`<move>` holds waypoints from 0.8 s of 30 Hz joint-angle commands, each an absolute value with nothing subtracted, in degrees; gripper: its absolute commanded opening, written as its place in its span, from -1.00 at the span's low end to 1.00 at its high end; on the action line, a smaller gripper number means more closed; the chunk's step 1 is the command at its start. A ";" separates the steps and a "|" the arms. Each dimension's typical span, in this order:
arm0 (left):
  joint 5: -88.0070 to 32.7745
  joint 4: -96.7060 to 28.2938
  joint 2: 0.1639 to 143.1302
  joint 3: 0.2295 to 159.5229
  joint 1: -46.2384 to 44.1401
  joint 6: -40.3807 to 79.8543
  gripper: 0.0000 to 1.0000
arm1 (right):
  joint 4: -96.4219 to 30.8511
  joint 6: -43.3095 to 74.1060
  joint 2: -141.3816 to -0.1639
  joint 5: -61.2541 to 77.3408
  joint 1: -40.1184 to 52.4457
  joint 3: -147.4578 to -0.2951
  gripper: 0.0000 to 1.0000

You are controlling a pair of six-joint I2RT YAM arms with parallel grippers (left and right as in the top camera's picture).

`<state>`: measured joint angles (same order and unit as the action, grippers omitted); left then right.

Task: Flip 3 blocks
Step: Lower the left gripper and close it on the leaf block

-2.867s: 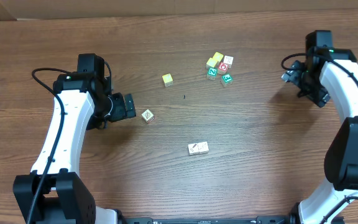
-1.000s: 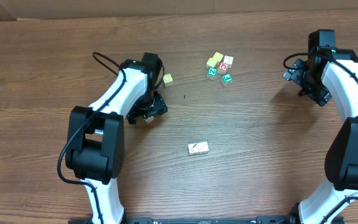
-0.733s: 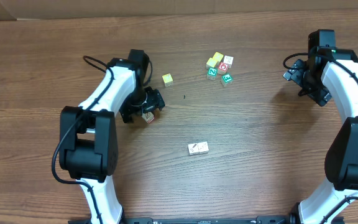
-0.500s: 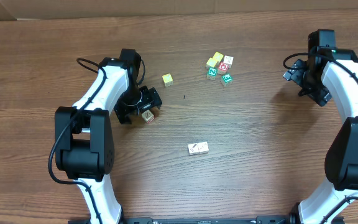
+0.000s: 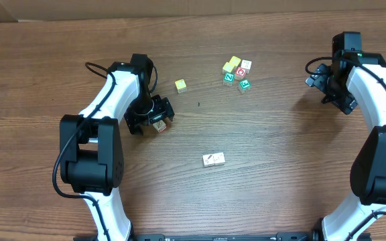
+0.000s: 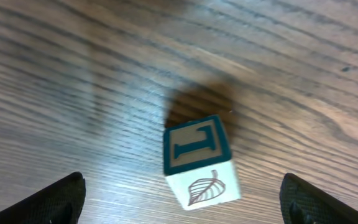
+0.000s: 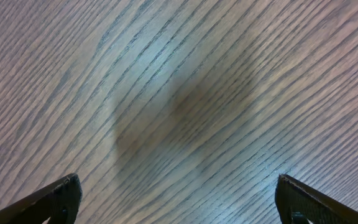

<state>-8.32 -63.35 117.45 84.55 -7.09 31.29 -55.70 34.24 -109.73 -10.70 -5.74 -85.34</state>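
One block rests on the table between my left gripper's open fingers, touching neither. Its green-framed letter I face points sideways and a cream face with a drawn leaf points up. Overhead, this block sits just below-right of the left gripper. Two more cream blocks with dark drawn marks lie side by side, touching, toward the table's front middle. My right gripper hangs open at the far right over bare wood, and its wrist view shows the gripper with nothing between the fingers.
A plain yellow cube lies up and to the right of the left gripper. A cluster of yellow, red and green letter cubes sits at the back middle. The wooden table has cardboard along its back edge.
My left gripper came in over the lone block, came down with its fingers open and drew back slightly left. That block still shows a cream face upward. The right arm has not moved.
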 commanded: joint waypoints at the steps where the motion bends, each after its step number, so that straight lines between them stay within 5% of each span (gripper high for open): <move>1: -6.39 -63.86 117.84 85.65 -7.27 30.17 0.84 | -55.57 34.04 -107.92 -10.87 -5.74 -86.21 1.00; 15: -6.44 -63.68 117.84 85.65 -7.94 30.22 0.86 | -55.57 34.04 -107.92 -10.87 -5.74 -86.21 1.00; 24: -6.39 -63.46 117.84 85.62 -7.97 30.41 0.54 | -55.57 34.04 -107.92 -10.87 -5.74 -86.21 1.00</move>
<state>-7.05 -63.44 117.45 84.58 -7.51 31.09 -55.75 34.26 -109.73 -10.70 -5.74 -85.34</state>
